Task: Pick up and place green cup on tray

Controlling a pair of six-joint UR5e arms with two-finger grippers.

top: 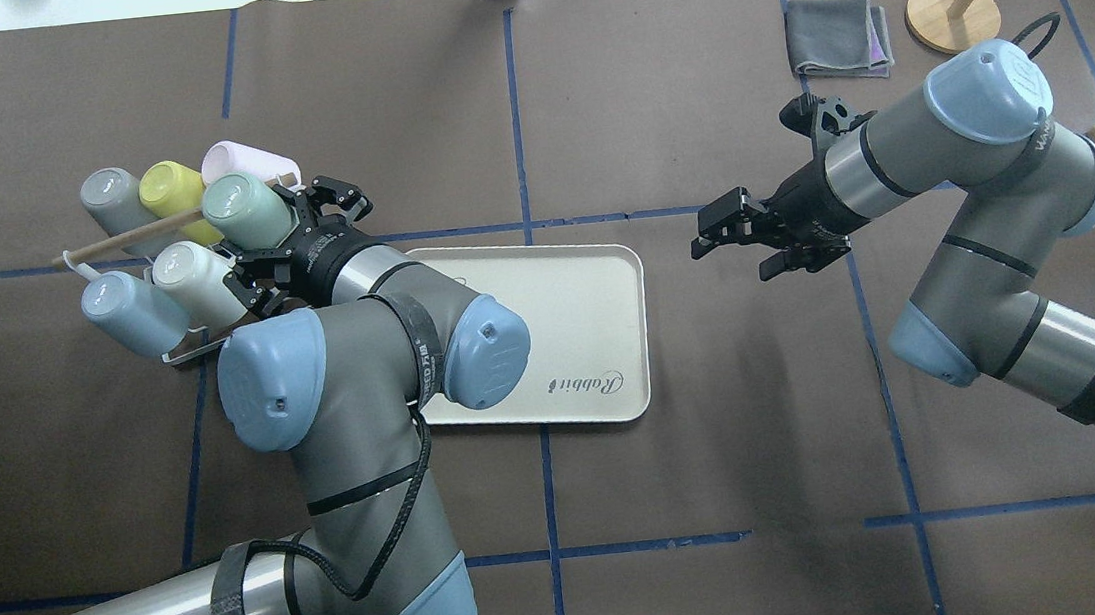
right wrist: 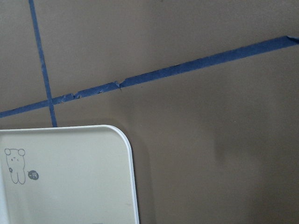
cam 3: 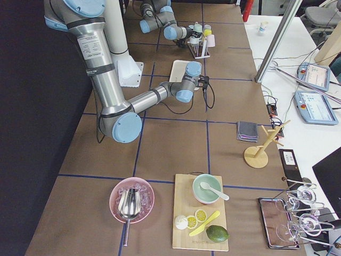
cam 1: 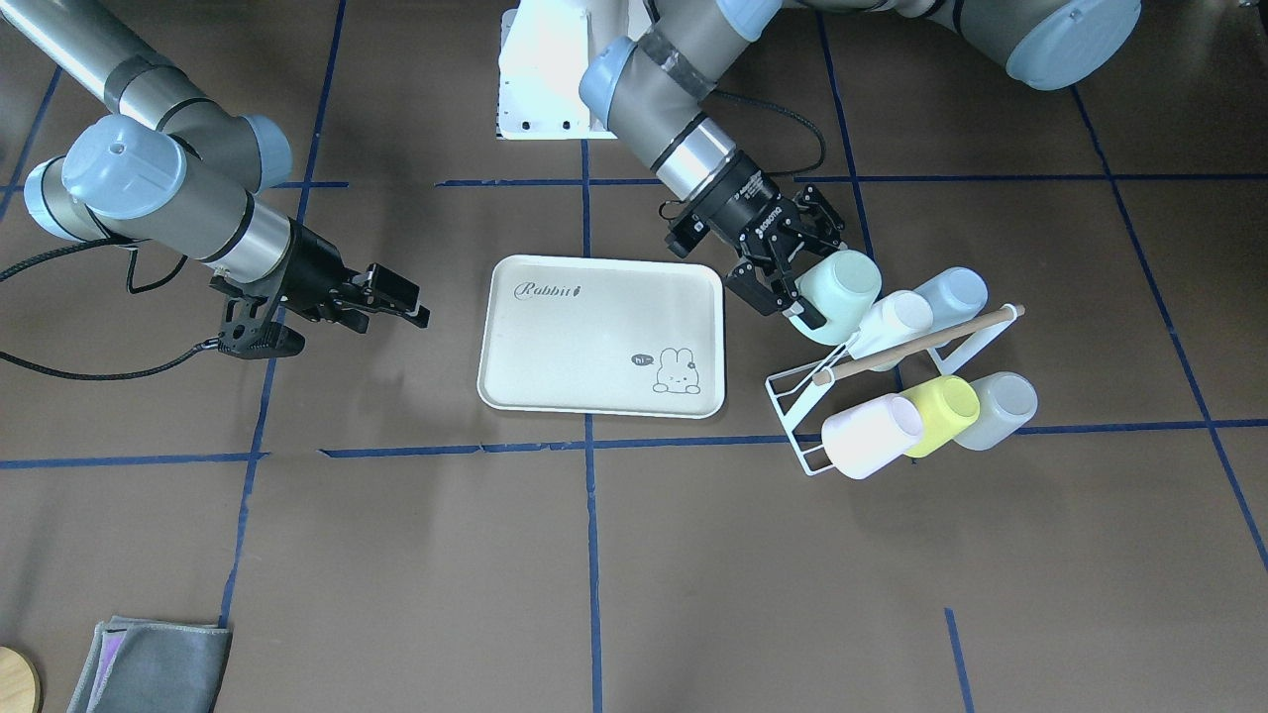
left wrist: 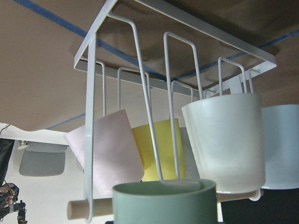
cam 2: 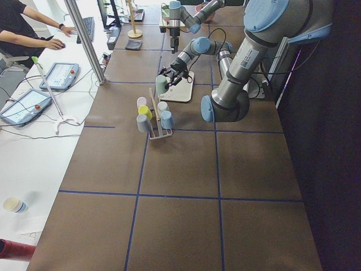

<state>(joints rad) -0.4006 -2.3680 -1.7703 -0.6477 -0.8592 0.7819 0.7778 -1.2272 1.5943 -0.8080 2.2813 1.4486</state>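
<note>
The pale mint-green cup is held on its side in my left gripper, just off the near end of the white wire rack. It also shows in the overhead view, and its rim fills the bottom of the left wrist view. My left gripper is shut on it, raised above the table beside the tray's edge. The cream "Rabbit" tray lies flat in the middle, also seen from overhead. My right gripper is open and empty, hovering beyond the tray's other side.
The rack holds a white cup, a light blue cup, a pink cup, a yellow-green cup and a grey cup, under a wooden dowel. A grey cloth and a wooden stand lie at the far right.
</note>
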